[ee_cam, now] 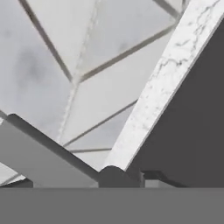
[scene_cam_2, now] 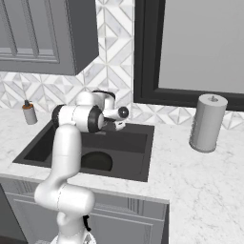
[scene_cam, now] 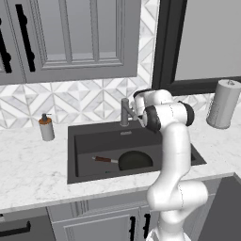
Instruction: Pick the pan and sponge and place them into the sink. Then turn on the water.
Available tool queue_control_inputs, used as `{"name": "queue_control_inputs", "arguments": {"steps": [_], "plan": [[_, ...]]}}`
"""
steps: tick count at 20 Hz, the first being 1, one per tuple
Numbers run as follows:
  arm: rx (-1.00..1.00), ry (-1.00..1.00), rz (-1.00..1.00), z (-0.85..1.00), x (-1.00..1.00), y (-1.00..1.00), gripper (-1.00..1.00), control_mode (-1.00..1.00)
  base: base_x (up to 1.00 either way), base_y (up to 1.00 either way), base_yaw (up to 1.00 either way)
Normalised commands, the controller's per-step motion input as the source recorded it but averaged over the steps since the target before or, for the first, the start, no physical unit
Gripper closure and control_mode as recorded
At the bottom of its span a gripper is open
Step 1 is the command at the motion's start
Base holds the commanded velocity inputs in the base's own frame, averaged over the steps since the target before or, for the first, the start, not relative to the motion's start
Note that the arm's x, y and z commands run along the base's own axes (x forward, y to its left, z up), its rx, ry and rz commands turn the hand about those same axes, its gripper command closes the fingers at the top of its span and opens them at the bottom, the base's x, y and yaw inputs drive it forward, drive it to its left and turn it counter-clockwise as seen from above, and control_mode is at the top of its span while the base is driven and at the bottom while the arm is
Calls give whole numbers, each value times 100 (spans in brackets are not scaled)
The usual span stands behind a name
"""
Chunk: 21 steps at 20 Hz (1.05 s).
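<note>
The black pan (scene_cam: 135, 161) lies in the dark sink (scene_cam: 94, 141), its reddish-brown handle (scene_cam: 104, 160) pointing left. From the right base view the pan (scene_cam_2: 96, 161) shows low in the basin (scene_cam_2: 133, 143). The sponge is hidden. My gripper (scene_cam: 137, 116) is at the back of the sink, right next to the grey faucet (scene_cam: 124, 112); it also appears behind the forearm (scene_cam_2: 119, 125). The frames do not reveal how wide its jaws stand. In the hand view a grey bar of the faucet (ee_cam: 43, 153) crosses close in front of the tiled wall. No water runs.
A grey soap dispenser (scene_cam: 46, 127) stands on the marble counter (scene_cam: 33, 164) left of the sink. A paper towel roll (scene_cam: 223, 103) stands at the right. Upper cabinets (scene_cam: 70, 37) and a dark window frame (scene_cam: 162, 42) hang above the backsplash.
</note>
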Motion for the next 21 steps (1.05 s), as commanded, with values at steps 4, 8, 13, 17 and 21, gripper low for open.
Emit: {"name": "queue_control_inputs", "arguments": {"steps": [4,8,13,17,21], "plan": [[28,25,0,0,63,-25,100,-100,0,0,0],[33,19,0,0,53,-34,100,-100,0,0,0],[28,9,-10,-6,25,-27,100,-100,0,0,0],[18,3,-8,-8,5,-18,100,-100,0,0,0],[2,0,0,-8,0,-3,100,-100,0,0,0]]}}
